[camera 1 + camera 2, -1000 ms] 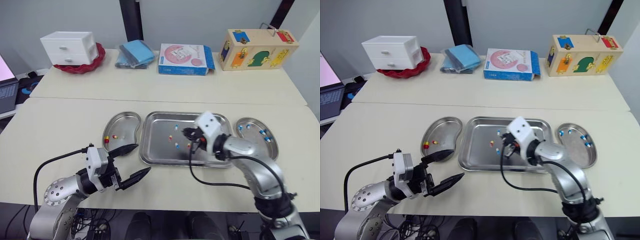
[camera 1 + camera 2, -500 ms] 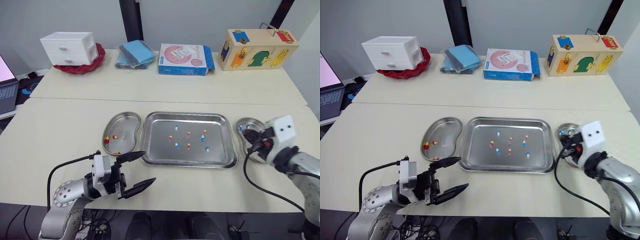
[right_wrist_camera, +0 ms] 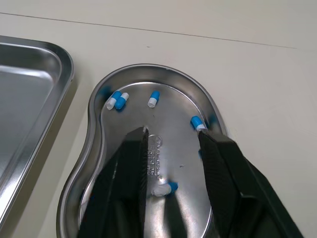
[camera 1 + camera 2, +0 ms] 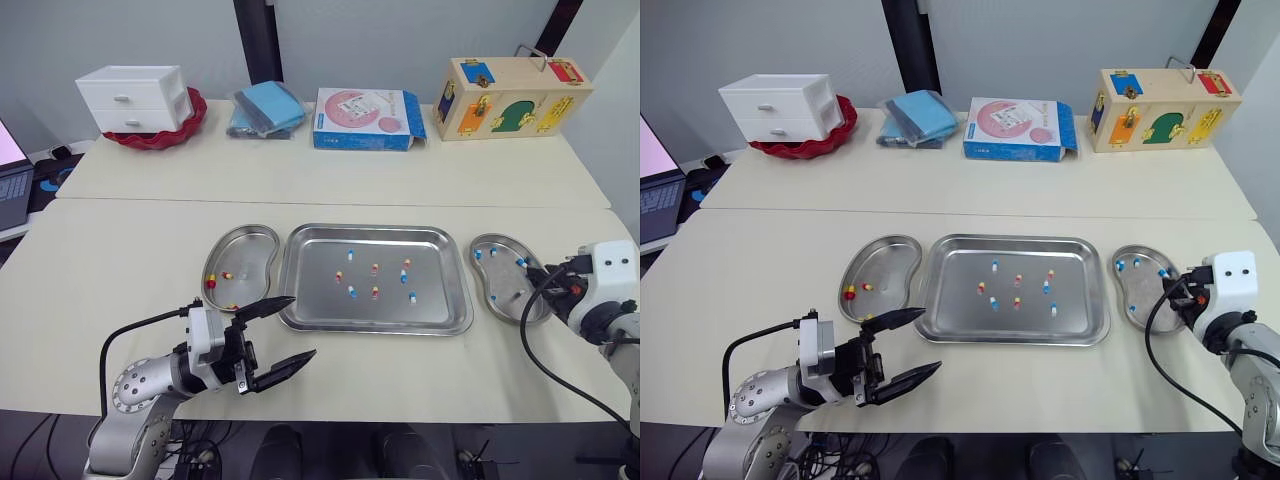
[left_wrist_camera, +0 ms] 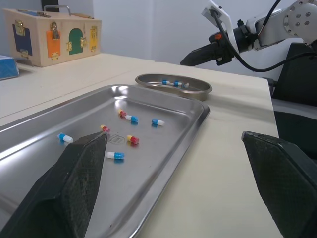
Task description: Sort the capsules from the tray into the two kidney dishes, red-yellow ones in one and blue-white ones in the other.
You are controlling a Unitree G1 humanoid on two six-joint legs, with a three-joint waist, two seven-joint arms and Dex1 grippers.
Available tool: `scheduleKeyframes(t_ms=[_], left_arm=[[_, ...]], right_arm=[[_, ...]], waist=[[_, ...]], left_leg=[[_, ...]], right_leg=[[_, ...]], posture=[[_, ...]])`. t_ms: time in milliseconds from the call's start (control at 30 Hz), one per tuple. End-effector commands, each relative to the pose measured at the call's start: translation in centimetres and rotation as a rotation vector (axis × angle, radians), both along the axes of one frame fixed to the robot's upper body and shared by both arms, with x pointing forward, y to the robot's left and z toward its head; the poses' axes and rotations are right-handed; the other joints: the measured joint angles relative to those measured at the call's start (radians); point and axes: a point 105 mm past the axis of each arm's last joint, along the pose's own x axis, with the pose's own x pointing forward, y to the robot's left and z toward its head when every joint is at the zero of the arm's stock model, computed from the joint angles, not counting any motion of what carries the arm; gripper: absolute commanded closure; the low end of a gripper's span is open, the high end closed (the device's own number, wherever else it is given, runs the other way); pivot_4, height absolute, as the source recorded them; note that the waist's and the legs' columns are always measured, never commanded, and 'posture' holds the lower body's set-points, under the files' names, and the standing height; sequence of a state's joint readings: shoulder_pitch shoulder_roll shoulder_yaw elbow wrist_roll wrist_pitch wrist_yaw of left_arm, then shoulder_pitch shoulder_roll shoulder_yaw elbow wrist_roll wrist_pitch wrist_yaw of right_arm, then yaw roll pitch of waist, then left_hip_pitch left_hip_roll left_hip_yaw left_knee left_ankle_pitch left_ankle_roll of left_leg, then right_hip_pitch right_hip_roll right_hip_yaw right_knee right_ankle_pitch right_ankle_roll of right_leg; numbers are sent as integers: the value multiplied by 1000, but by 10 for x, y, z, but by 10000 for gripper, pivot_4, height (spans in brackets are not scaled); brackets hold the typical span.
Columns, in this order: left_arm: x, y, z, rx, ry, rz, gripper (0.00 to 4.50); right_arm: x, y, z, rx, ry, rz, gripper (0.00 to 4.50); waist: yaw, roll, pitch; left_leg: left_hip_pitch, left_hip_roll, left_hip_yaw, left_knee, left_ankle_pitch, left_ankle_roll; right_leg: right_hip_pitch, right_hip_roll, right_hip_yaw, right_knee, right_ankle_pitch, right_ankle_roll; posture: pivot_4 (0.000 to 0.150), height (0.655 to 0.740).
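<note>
A shiny metal tray (image 4: 378,326) sits in the middle of the desk (image 4: 120,250). Little capsules (image 4: 352,292) lie spread out in it, some blue and white and some red and yellow. On the robot's left, just beside the tray, is the left kidney dish (image 4: 245,255), and it has a few red-yellow capsules (image 4: 212,281) in it. On the right, just beside the tray, is the right kidney dish (image 4: 505,280), and it has blue-white capsules (image 3: 116,101) in it. The left tool (image 4: 303,325) hangs low over the desk by the near left corner of the tray. Its two black fingers are spread very wide and hold nothing. The right tool (image 3: 173,133) is over the right kidney dish. Its fingers are a little way apart and hold nothing. One blue-white pill (image 3: 165,189) lies on the floor of the dish below them. At the back of the desk are small white drawers (image 4: 135,95), a folded blue cloth (image 4: 265,108), a flat blue and pink box (image 4: 368,105) and a wooden box with coloured doors (image 4: 510,97).
</note>
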State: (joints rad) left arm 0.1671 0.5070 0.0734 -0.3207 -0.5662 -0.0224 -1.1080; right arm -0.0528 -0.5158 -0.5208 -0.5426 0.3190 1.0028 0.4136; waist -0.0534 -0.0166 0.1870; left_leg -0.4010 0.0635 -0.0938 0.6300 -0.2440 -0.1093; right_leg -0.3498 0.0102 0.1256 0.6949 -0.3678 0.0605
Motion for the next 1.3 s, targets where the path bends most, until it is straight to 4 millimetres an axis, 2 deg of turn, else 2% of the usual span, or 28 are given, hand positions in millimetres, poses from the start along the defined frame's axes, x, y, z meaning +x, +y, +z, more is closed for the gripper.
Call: scheduleKeyframes(t_ms=[33, 200, 233, 400, 533, 600, 733, 900, 967, 1300], left_arm=[[-4, -7, 10, -18, -33, -21, 0], [-1, -3, 13, -29, -27, 31, 0], [1, 0, 14, -28, -19, 60, 0], [7, 24, 8, 69, 49, 232, 0], [1, 69, -1, 211, 142, 391, 0], [-3, 86, 1, 206, 170, 445, 0], [-14, 131, -3, 221, 252, 611, 0], [-31, 163, -19, 288, 358, 716, 0], [-34, 169, -22, 295, 386, 746, 0], [-40, 168, -26, 301, 420, 750, 0]], right_arm=[[-1, -2, 16, -23, -65, 0, 16075], [-6, 13, 22, -89, -95, 118, 1772], [-8, 17, 21, -114, -100, 156, 607], [-23, 42, 23, -215, -179, 349, 607], [-56, 60, 4, -273, -125, 633, 607], [-68, 60, -4, -258, -80, 693, 607], [-89, 58, -18, -222, -19, 751, 607], [-95, 56, -30, -185, 1, 745, 607], [-95, 58, -34, -182, -3, 743, 607], [-91, 66, -41, -168, -16, 779, 607]], waist=[[0, 0, 0], [2, 0, 0], [2, 0, 0], [2, 0, 0], [3, 0, 0], [4, 0, 0], [5, 0, 0], [3, -1, 0], [3, -1, 0], [7, -3, -1]], left_leg=[[0, 0, 0, 0, 0, 0], [0, 0, 0, 0, 0, 0], [0, 0, 0, 0, 0, 0], [0, 0, 0, 0, 0, 0], [1, 0, -1, 0, 0, 0], [1, 1, -1, 0, 0, 0], [4, 0, -1, 0, 0, 0], [5, 1, -1, 0, 0, 0], [5, 1, -1, 0, 0, 0], [4, 1, -1, 0, 0, 0]], right_leg=[[0, 0, 0, 0, 0, 0], [0, 0, 0, 0, 0, 0], [0, 0, 0, 0, 0, 0], [1, 0, 0, 0, 0, 0], [1, 0, -1, -1, 0, 0], [2, 0, -1, -2, 0, 0], [7, 0, -1, -3, 0, 0], [8, 0, -1, -5, 0, 0], [8, 0, -1, -5, 0, 0], [8, 0, -1, -6, 0, 0]], posture=[[1500, 7302], [1500, 7302], [1500, 7302], [1500, 7302], [1500, 7302], [1500, 7302], [1500, 7302], [1500, 7302], [1500, 7302], [1500, 7302]])
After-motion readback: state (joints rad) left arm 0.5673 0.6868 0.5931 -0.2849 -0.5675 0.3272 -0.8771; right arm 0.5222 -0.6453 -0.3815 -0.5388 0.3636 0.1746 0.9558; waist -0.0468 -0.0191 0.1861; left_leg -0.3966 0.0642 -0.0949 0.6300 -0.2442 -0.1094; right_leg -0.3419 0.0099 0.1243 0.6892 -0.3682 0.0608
